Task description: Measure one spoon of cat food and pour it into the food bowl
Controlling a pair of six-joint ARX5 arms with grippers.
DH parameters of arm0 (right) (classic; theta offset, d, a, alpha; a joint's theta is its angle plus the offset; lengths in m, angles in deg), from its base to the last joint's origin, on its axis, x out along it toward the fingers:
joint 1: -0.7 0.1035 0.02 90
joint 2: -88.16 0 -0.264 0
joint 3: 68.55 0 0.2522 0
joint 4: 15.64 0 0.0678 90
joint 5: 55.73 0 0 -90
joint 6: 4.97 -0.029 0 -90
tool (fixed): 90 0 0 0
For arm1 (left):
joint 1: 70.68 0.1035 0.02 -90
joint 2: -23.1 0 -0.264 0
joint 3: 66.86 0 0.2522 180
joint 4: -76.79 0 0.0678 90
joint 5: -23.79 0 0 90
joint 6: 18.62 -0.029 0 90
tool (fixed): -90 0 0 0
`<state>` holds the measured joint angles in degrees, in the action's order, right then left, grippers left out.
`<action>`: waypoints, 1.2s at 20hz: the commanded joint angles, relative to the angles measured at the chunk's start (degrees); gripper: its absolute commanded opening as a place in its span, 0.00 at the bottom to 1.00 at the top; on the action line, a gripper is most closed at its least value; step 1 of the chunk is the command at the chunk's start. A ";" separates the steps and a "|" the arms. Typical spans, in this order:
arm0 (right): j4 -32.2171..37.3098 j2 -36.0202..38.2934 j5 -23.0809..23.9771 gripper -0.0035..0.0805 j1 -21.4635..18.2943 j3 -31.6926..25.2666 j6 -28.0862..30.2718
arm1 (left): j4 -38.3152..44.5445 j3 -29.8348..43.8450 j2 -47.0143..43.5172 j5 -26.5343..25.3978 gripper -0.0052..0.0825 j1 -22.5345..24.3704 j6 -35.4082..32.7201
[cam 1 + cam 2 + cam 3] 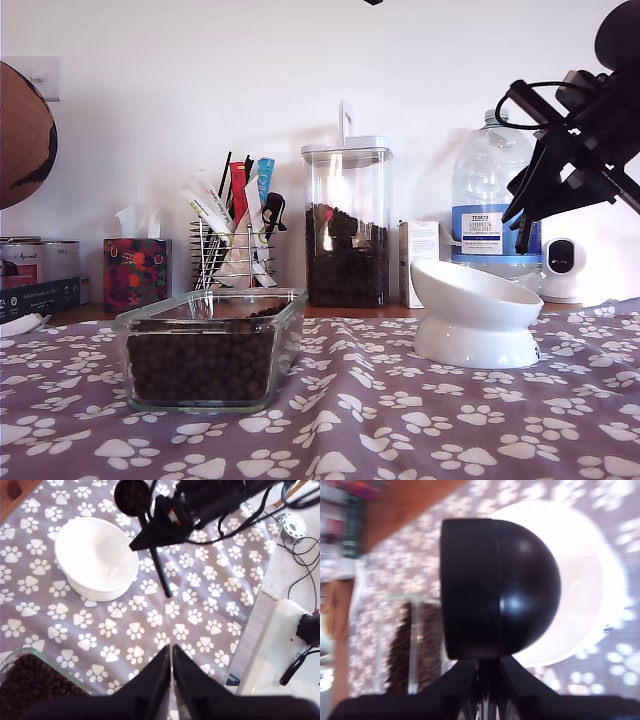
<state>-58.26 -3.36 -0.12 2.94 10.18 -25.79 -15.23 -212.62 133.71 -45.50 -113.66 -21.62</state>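
The white food bowl (470,300) (95,555) (592,590) stands on the paw-print cloth toward the exterior view's right. My second gripper (530,200) (150,532) (487,672) hangs above and beside it, shut on the handle of the black spoon (160,572) (500,587). The spoon's cup holds cat food (132,496) and sits level just outside the bowl's rim. More cat food fills the clear glass dish (200,365) (30,685) (417,650). My first gripper (171,667) is high above the cloth, shut on nothing.
Along the back in the exterior view stand tins (40,275), a tissue box (135,272), a wire holder of sticks and sachets (232,250), a tall kibble canister (347,265), a small white box (418,255), a water bottle (492,200) and a white device (562,262).
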 commanded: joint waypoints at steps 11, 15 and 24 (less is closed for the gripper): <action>-17.86 -12.74 24.87 0.03 10.93 17.55 10.78 | 0.07 0.35 -1.66 -0.17 0.04 -0.15 -0.46; -22.14 -15.41 35.95 0.03 13.00 21.81 13.84 | 0.07 0.35 -1.95 0.22 0.04 -0.15 -0.44; -22.01 -18.49 53.44 0.03 17.66 22.58 19.21 | 0.07 0.35 -1.97 2.27 0.04 -0.33 0.02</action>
<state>-80.86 -21.26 51.85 20.18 32.71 -7.17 -15.30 -212.62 133.38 -43.58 -113.72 -21.78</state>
